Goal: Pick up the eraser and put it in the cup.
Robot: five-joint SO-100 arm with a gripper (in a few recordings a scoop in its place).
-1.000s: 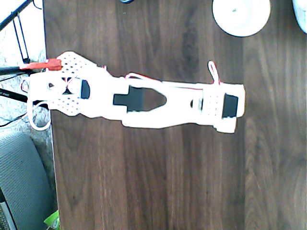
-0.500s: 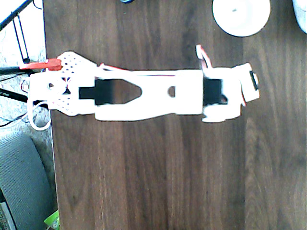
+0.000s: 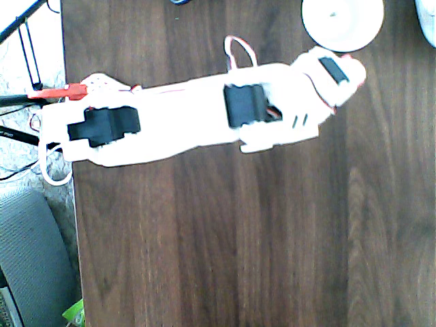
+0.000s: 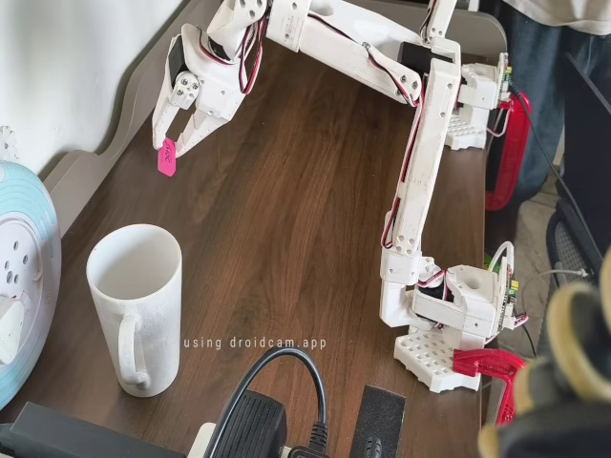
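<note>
Fixed view, L to R: cup (image 4: 135, 305) upright near desk (image 4: 286, 239) front-left edge. Eraser (image 4: 166, 157) pinched in hand (image 4: 178, 143), held above desk nr left edge, well apart from cup. Bare desk betw them and arm base (image 4: 449, 329) at right.

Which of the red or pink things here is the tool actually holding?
The small pink eraser, pinched between the tips of the tool at the upper left of the fixed view. The red clamp sits at the arm's base, far from the tool.
</note>
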